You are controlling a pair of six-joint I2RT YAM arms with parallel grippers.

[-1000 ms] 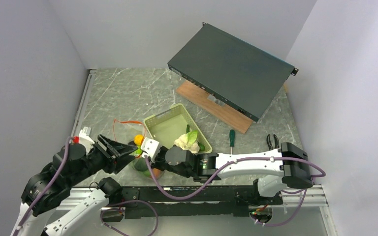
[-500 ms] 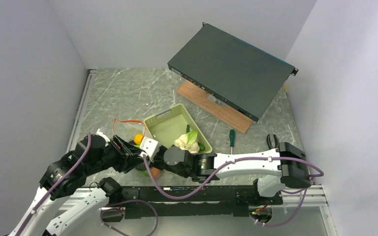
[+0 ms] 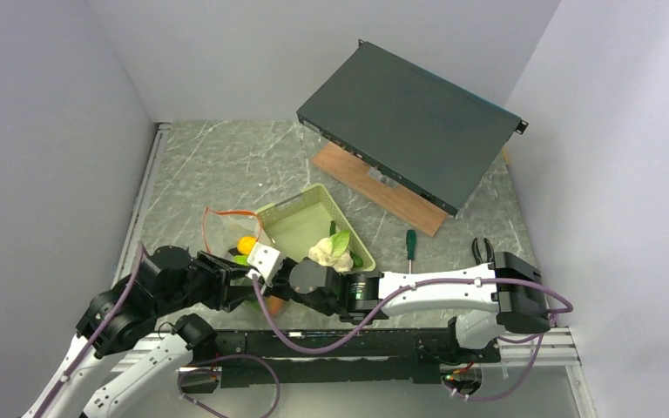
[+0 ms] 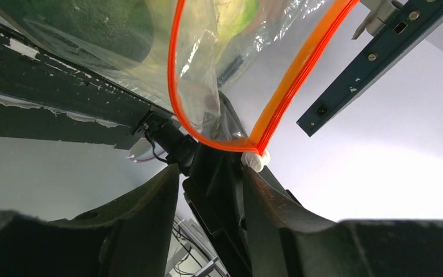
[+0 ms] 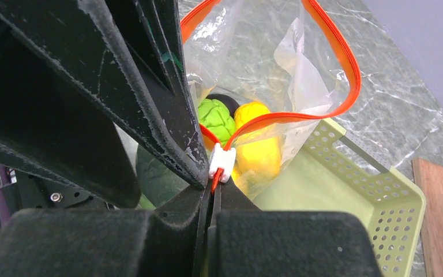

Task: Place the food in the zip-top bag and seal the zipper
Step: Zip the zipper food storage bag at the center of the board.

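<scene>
The clear zip-top bag stands at the near left with its mouth open. The red-orange zipper loops around that mouth. Inside show the yellow corn, the green pepper and a dark green piece. My right gripper is shut on the zipper strip just below its white slider. My left gripper is open. Its fingers straddle the right gripper's tip, with the slider at the right finger. The two grippers meet in the top view, left and right. The cauliflower lies at the basket's near end.
The pale green basket sits right beside the bag. A black rack unit rests on a wooden board at the back right. A green-handled screwdriver and pliers lie on the right.
My left arm has swung right, and its open gripper has come in around the zipper end that the right gripper holds. The bag's mouth stands about as high as before. The right arm has hardly moved.
</scene>
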